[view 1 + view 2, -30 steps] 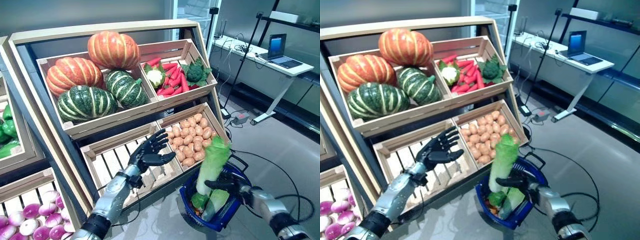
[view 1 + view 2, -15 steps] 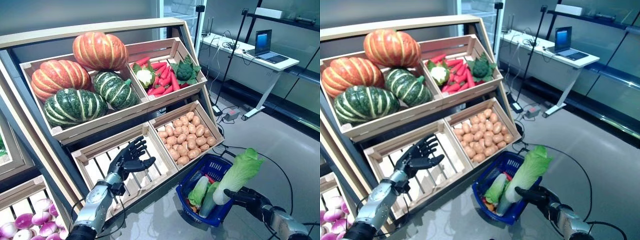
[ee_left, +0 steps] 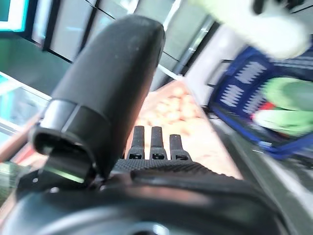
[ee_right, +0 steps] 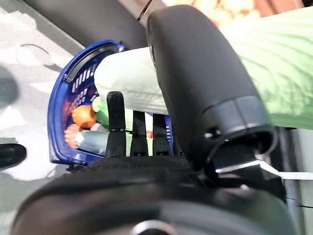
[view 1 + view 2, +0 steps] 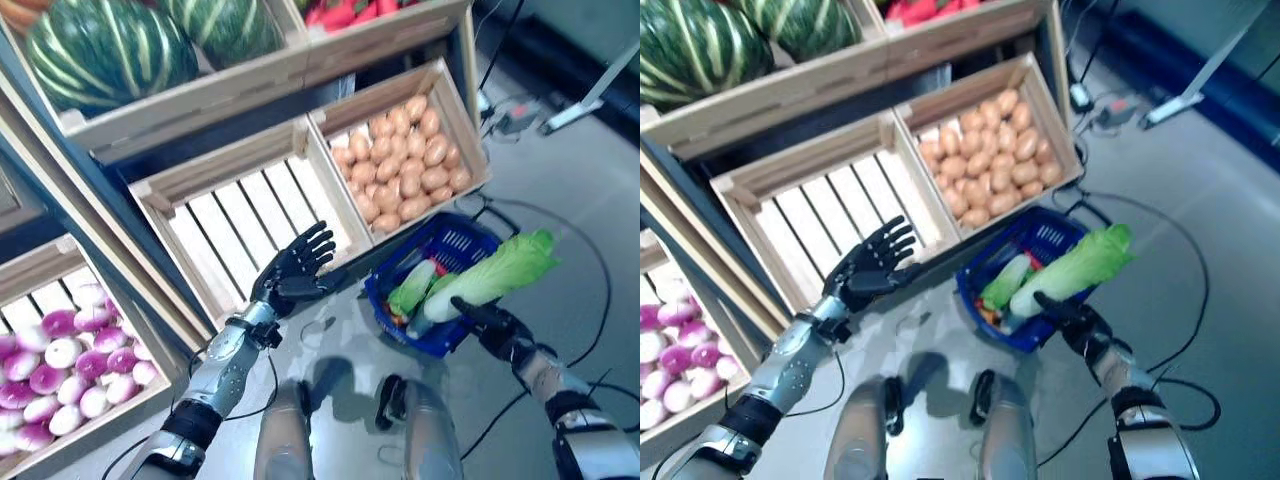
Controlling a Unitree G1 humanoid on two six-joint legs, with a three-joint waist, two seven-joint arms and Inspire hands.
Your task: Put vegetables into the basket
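Right hand point(image 5: 487, 321) clenched round the cabbage point(image 5: 497, 275), held flat across the blue basket point(image 5: 452, 245) rim at its 4 o'clock. Leafy end overhangs: may tip out onto the floor. Left hand point(image 5: 296, 274) spread, idle.

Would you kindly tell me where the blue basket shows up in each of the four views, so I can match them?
Left eye view: blue basket on the floor, right of centre, below the potato crate.
Right eye view: basket just right of centre, below the same crate.
Left wrist view: basket at the right side, beyond the left hand.
Right wrist view: basket rim at the left.
Shared landmark: the potato crate.
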